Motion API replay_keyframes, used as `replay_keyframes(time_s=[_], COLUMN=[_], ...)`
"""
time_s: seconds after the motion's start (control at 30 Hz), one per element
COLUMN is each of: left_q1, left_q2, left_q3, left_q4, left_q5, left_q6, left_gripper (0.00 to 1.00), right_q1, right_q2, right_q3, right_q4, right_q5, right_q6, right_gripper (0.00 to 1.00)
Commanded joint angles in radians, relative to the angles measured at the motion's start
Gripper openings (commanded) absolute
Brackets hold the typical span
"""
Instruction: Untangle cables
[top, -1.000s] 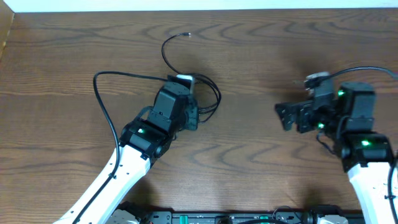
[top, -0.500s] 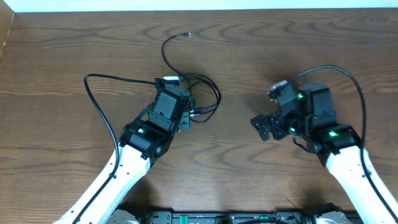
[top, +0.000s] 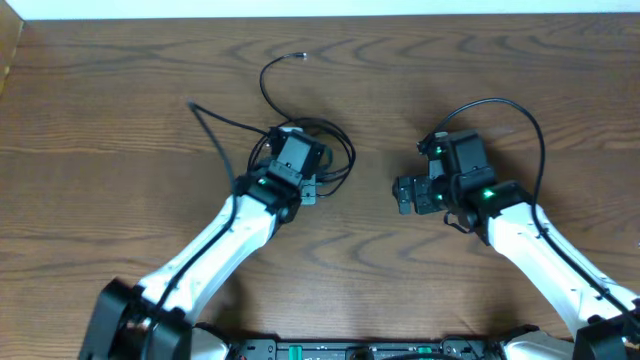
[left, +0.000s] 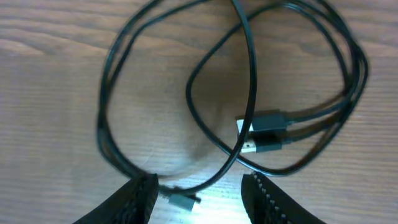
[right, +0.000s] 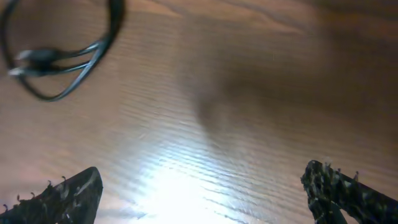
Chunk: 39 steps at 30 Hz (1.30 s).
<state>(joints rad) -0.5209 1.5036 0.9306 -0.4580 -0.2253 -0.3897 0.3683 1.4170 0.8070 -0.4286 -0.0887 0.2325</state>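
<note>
A loose tangle of thin black cables (left: 252, 74) lies flat on the wooden bench (top: 480, 60), directly beneath and just ahead of the left hand (left: 199, 182). That hand's fingers are held partly apart and closed on nothing, with one strand and a small plug end (left: 180, 200) seen on the wood in the gap between them. The right hand (right: 200, 173) is spread wide and empty, the nearest loop of the tangle lying ahead and to its left, well apart from its fingertips. A white cord cannot be made out with certainty. The cords are judged light, limp and springy: they can be expected to slide over the smooth wood, and the whole bundle may be dragged along when a single strand is pulled. Two larger plugs (left: 267, 127), side by side ahead and to the right of the left hand, are judged the firmest places to be gripped, being stiffer and thicker than the cord, which may slip from a pinch. A long free tail ending in a tiny connector (top: 303, 56) is stretched beyond the left hand toward the bench's far edge but stops short of it. Bare wood is seen between the two hands, so room is judged ample for strands to be drawn apart sideways.
</note>
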Motion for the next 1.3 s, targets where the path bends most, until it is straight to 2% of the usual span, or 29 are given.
replay_keyframes(time_s=[0.0,0.2,0.67,0.8,0.97,1.0,1.1,1.13,1.17,1.27], left_q1=[0.0,0.0,0.0,0.0,0.0,0.0,0.0,0.0,0.0,0.0], left_q2=[0.06,0.104,0.111,0.126,0.208,0.224,0.255,0.257,0.256,0.246], left_q3=[0.002,0.002,0.002,0.001,0.001,0.001,0.001,0.001,0.001,0.001], left_q4=[0.033,0.09,0.169,0.185,0.217,0.223,0.233,0.236,0.24,0.246], left_q5=[-0.003,-0.003,0.009,0.09,0.114,0.114,0.113,0.109,0.109,0.109], left_q6=[-0.005,-0.004,0.037,0.053,0.055,0.055,0.055,0.055,0.056,0.056], left_gripper=[0.49,0.49,0.49,0.49,0.49,0.47,0.31,0.22,0.09,0.08], right_q1=[0.05,0.091,0.092,0.092,0.092,0.092,0.092,0.092,0.092,0.092], right_q2=[0.003,0.003,0.003,0.003,0.003,0.003,0.003,0.003,0.003,0.003], right_q3=[-0.016,-0.018,-0.018,-0.018,-0.018,-0.018,-0.018,-0.018,-0.018,-0.018], right_q4=[0.002,0.003,0.021,0.028,0.026,0.026,0.025,0.025,0.025,0.025], right_q5=[0.202,0.271,0.274,0.269,0.27,0.27,0.272,0.274,0.274,0.274], right_q6=[0.133,0.18,0.182,0.183,0.183,0.183,0.182,0.182,0.183,0.183], right_gripper=[0.99,0.99,0.99,0.99,0.99,0.99,0.99,0.99,0.99,0.99])
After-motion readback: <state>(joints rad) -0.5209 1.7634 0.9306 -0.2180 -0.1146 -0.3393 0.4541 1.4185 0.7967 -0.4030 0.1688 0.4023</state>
